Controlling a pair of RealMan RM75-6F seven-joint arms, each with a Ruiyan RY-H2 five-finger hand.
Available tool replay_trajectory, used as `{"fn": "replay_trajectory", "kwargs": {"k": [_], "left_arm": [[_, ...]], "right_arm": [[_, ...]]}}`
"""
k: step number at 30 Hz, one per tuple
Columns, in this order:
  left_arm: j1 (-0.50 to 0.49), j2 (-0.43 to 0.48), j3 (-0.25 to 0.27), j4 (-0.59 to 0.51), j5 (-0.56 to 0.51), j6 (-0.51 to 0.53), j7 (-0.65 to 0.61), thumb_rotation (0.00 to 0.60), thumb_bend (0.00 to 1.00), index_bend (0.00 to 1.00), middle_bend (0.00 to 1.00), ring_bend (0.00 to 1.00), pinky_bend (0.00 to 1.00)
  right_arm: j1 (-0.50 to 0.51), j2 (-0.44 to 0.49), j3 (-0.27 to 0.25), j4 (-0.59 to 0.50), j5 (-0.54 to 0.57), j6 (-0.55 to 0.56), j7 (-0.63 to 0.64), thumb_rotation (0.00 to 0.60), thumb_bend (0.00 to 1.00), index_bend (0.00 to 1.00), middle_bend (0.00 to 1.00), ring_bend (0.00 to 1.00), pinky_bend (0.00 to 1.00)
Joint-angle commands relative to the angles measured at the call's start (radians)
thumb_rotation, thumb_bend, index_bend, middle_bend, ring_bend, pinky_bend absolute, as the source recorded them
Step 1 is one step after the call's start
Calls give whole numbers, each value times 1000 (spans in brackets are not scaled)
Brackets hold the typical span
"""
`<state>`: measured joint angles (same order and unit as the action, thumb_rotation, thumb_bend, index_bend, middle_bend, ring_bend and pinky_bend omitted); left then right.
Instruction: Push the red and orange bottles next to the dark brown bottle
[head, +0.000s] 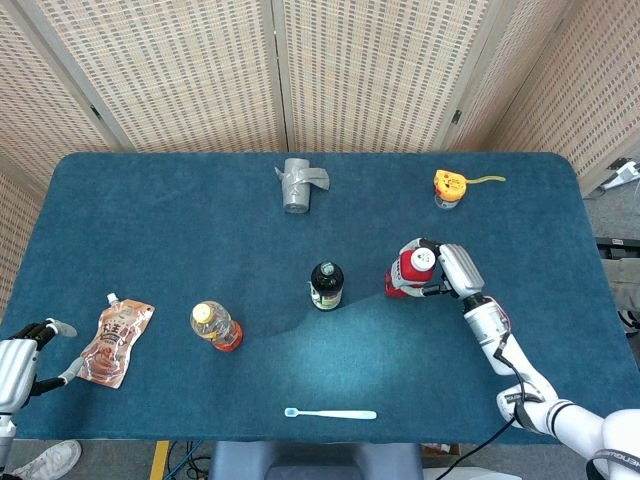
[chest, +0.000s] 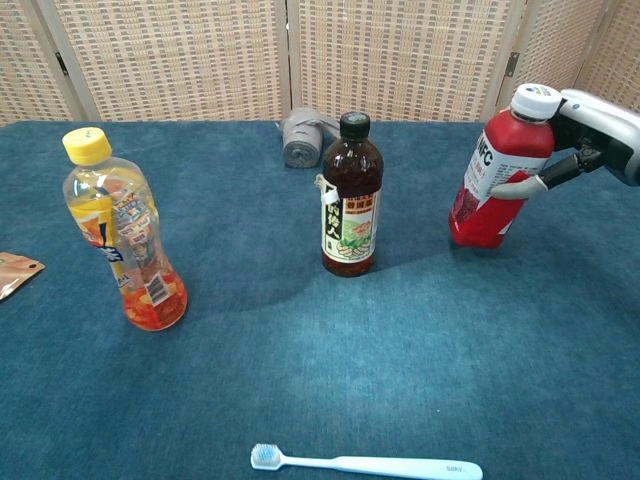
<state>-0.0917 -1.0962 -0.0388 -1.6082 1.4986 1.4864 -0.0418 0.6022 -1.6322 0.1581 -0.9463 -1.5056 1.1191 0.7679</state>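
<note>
The red bottle (head: 410, 270) (chest: 490, 185) stands a little tilted to the right of the dark brown bottle (head: 326, 284) (chest: 350, 200), with a gap between them. My right hand (head: 455, 272) (chest: 595, 135) grips the red bottle from its right side, fingers wrapped around the upper body. Well to the left of the dark brown bottle stands the orange bottle (head: 216, 326) (chest: 125, 240) with its yellow cap. At the table's front left corner my left hand (head: 15, 362) rests with fingers apart and nothing in it; only the head view shows it.
A brown snack pouch (head: 115, 343) (chest: 15, 272) lies beside the left hand. A blue toothbrush (head: 330, 413) (chest: 365, 464) lies near the front edge. A grey tape roll (head: 297, 185) (chest: 305, 137) and a yellow tape measure (head: 450, 186) (chest: 522, 133) sit at the back.
</note>
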Motion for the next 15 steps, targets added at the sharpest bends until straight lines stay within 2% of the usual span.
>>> {"fn": "replay_trajectory", "kwargs": {"k": [1,15], "left_arm": [[0,1,0,0,-1,0,-1,600,204,434,415,382,556],[4,4,-2,0,-2,4,-5,600,204,434,415,382,556]], "right_arm": [[13,-18,-1,28,2,-9,21,600,101,481,538,508,618],[52,-63,-4,100,8,-37,64,600,101,481,536,508,618]]}}
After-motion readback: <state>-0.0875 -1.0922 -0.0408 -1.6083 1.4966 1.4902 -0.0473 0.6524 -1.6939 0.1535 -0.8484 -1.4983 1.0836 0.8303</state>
